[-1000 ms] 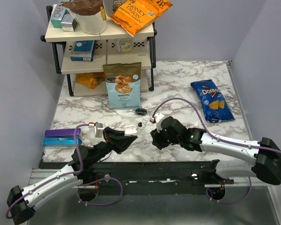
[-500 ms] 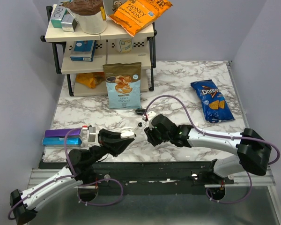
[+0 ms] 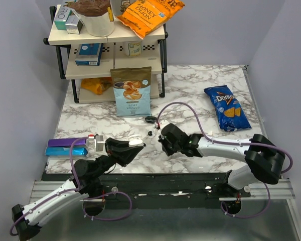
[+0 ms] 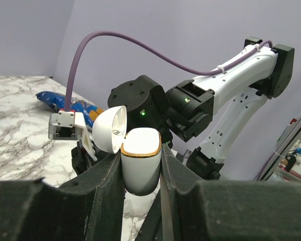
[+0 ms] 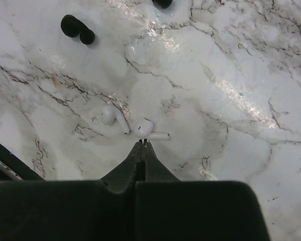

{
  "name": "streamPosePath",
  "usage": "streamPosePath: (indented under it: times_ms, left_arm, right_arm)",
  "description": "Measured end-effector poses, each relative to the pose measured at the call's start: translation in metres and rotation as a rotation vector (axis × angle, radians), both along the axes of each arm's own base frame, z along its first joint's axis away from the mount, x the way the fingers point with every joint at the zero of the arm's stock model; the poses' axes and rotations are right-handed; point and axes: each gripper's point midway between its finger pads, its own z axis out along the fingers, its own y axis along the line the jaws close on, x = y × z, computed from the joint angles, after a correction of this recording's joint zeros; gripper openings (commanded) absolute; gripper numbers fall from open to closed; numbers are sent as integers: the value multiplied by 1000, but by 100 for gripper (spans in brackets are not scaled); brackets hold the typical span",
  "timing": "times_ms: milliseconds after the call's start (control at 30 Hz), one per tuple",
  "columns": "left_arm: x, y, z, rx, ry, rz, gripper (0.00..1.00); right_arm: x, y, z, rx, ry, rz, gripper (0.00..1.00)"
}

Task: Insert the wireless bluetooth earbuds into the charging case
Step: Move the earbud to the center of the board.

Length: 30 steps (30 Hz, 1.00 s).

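A white case (image 4: 140,150), lid open, is gripped upright by the left gripper (image 4: 140,168), seemingly presented for loading. Two white earbuds (image 5: 153,131) are seen lying on the table (image 5: 251,60), just beyond the right gripper (image 5: 142,145), which is closed and empty.

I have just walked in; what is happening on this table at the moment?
The left gripper holds a white charging case upright with its lid flipped open. The right gripper is shut on nothing, its tips close by two white earbuds that lie on the marble table. Two small black buds lie farther off, untouched. No bud has been picked up yet.
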Motion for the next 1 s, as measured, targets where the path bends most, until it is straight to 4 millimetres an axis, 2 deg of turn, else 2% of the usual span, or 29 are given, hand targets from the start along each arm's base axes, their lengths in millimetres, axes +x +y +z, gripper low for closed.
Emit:
streamPosePath:
  times_ms: [167, 567, 1000]
  left_arm:
    - [3, -5, -10, 35, 24, 0, 0]
    - [5, -8, -16, 55, 39, -1, 0]
    - [4, -9, -16, 58, 41, -7, 0]
  right_arm:
    - [-4, 0, -7, -5, 27, 1, 1]
    - [-14, -1, -30, -39, 99, 21, 1]
    - [-3, 5, -30, -25, 119, -31, 1]
